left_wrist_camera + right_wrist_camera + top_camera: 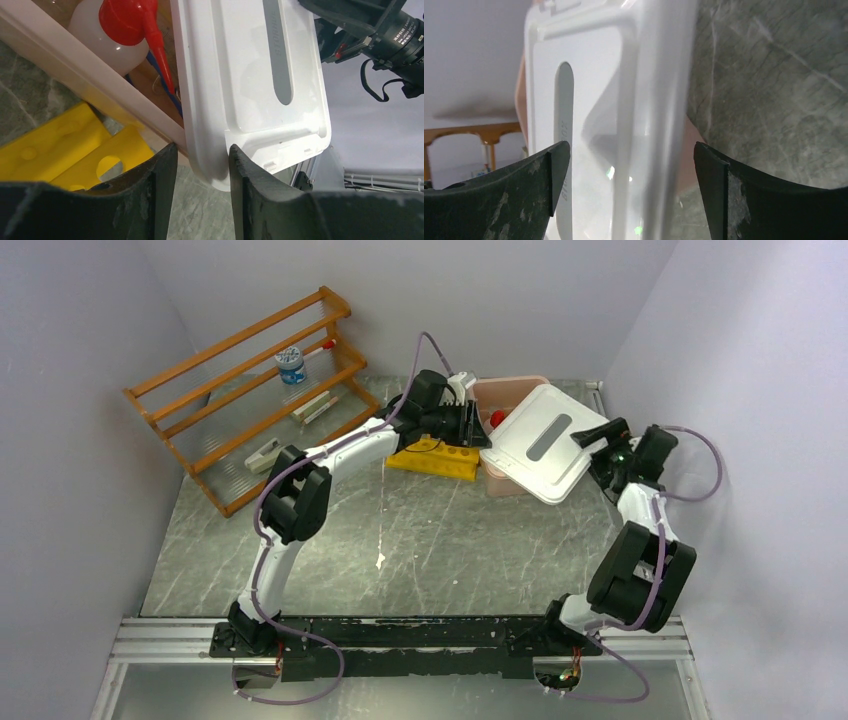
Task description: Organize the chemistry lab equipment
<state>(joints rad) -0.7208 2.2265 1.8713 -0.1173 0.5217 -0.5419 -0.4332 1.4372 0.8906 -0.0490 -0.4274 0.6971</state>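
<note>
No loose equipment shows on the table (400, 550) short of the claws, so the sorting looks mostly done and closing up seems to be the step in hand. The left claw (202, 147) stands at a middling gap, straddling a corner of the white lid (235, 75). One finger is against the lid and the other just clear, so it has no firm pinch yet. The right claw (630, 145) gapes wide about the lid's opposite edge, touching nothing. The lid lies askew over the pink bin (75, 60), not seated. Just beyond the left claw's fingers, the red-capped clear squeeze bottle (115, 30) lies inside the bin. A yellow rack (60, 150) sits beside that claw, against the bin's wall. Goggles, tongs and tubing are not visible; whether they lie under the lid I cannot tell. Well away from both claws, the wooden shelf (235, 343) holds a blue jar with a whitish lid and a few slim pale items too small to name. What seems left is squaring and pressing down the lid.
</note>
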